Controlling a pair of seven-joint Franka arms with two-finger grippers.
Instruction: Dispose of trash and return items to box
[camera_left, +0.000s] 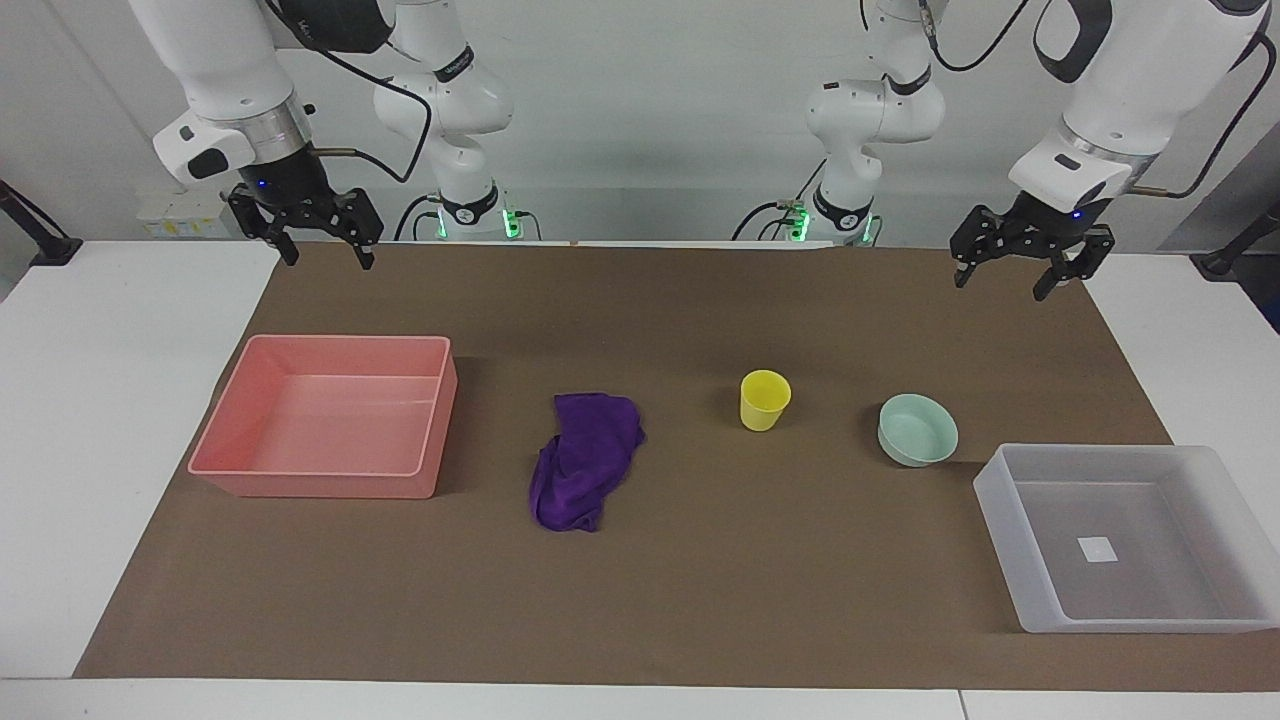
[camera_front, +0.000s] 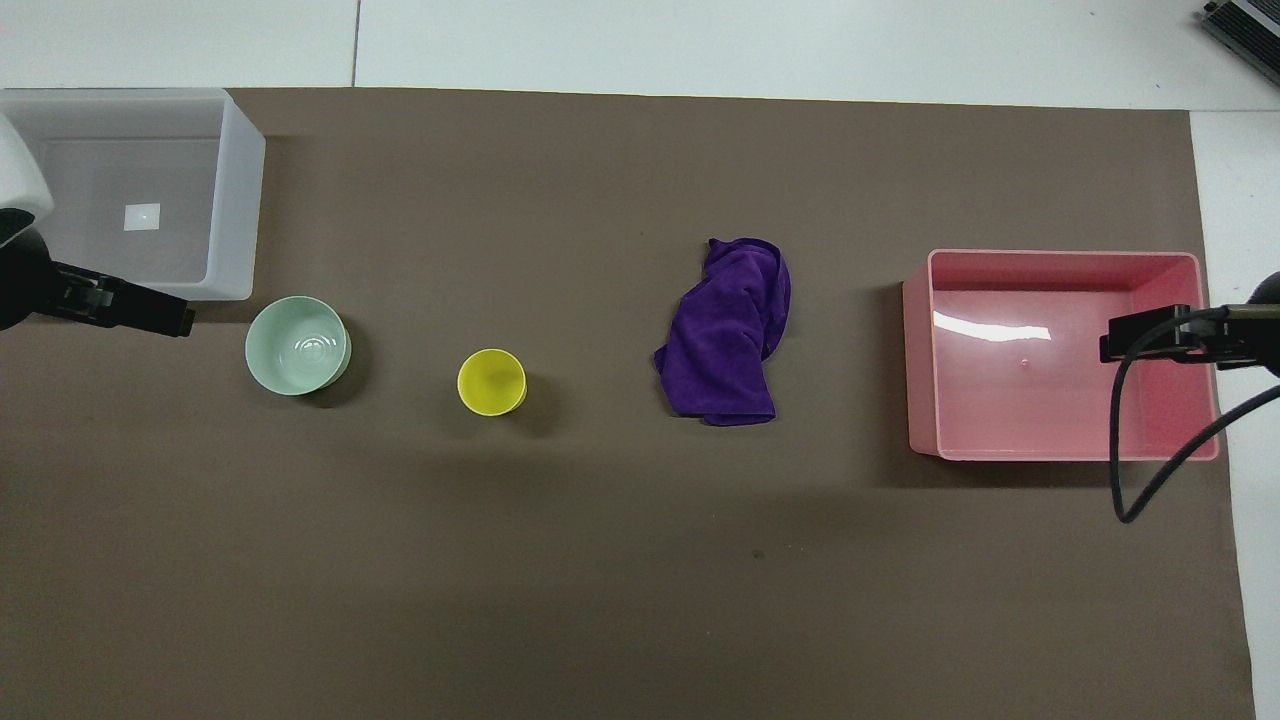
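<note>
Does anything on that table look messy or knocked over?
Only the purple rag, lying crumpled on the mat between the pink bin and the yellow cup. The cup and green bowl stand upright; nothing is spilled.

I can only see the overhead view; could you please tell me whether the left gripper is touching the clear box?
Observer: No, the left gripper hangs high above the mat, touching neither the clear box nor the bowl.
Operator: Are its fingers open?
Observer: Yes, spread wide with nothing between them.
Operator: And the right gripper?
Observer: The right gripper is also raised and open, well above the pink bin, not inside it.
</note>
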